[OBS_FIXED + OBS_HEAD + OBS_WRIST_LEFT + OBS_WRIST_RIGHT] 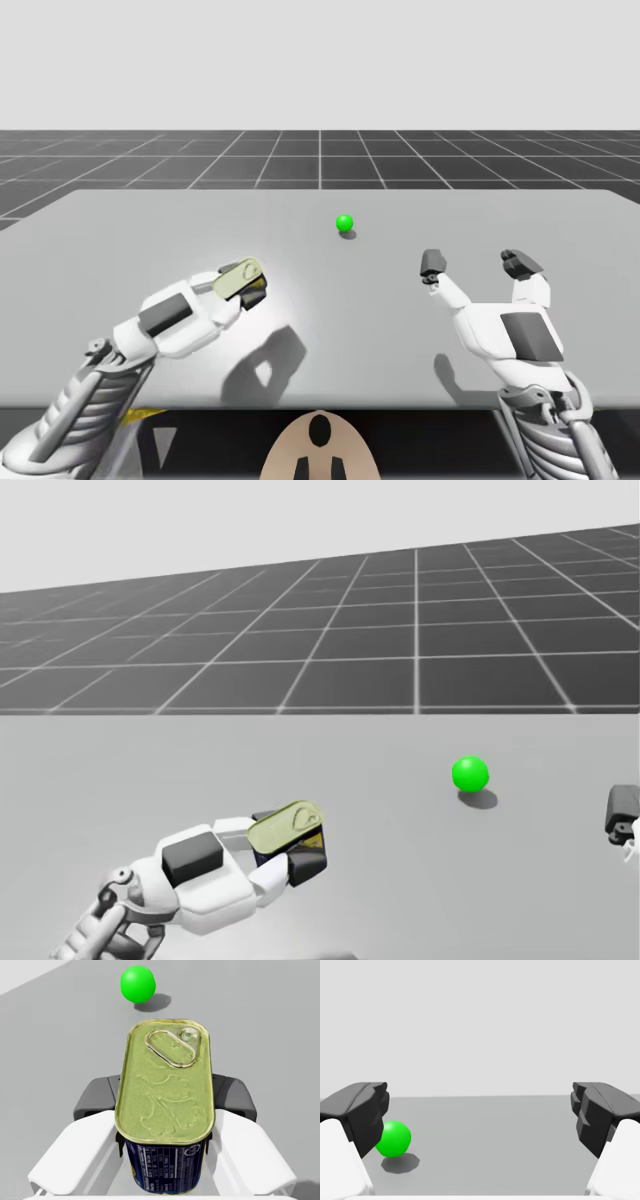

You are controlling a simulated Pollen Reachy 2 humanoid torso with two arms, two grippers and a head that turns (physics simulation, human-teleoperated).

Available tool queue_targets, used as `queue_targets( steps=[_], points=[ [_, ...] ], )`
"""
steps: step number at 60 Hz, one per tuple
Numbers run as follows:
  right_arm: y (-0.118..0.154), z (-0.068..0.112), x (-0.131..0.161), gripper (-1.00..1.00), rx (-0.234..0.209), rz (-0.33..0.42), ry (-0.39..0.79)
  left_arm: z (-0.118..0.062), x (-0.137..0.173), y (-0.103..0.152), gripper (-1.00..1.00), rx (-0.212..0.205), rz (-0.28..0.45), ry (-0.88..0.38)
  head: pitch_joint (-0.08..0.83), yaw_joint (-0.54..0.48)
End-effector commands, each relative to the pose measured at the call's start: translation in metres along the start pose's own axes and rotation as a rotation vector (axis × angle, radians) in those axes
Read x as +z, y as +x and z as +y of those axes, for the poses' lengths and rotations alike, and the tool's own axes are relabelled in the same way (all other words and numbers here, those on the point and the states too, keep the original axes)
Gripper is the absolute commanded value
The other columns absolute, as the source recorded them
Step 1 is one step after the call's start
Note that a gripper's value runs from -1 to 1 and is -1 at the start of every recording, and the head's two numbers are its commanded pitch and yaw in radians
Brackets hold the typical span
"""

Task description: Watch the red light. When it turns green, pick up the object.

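Robot's left gripper (165, 1102) is clamped on the oblong tin can (167, 1080), pads on its two broad flat sides, i.e. across the narrow width (good spot imo: stiff metal, won't crush, but smooth walls and prob. some heft, so it could slip). Judging by the shadow, the can hangs clear of the table (120, 240), near the green light (344, 223). Lid's long axis runs away from the wrist, pull-ring end toward the light. Right gripper (478, 264): fingers wide apart, empty.
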Motion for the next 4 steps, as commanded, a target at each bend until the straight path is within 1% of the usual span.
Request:
queue_targets(
  steps=[1,2,3,4],
  points=[
    [-0.001,0.003,0.002,-1.0,-0.037,0.014,0.001,0.006,0.017,0.096,1.0,-0.134,-0.209,0.108,0.312,0.21],
    [-0.001,0.003,0.002,-1.0,-0.038,0.014,0.001,0.005,0.018,0.101,1.0,-0.141,-0.22,0.118,0.312,0.21],
    [-0.001,0.003,0.002,-1.0,-0.039,0.015,0.002,0.004,0.022,0.116,1.0,-0.158,-0.256,0.15,0.311,0.21],
    [-0.001,0.003,0.002,-1.0,-0.04,0.015,0.002,0.003,0.023,0.121,1.0,-0.164,-0.271,0.158,0.311,0.21]
  ],
)
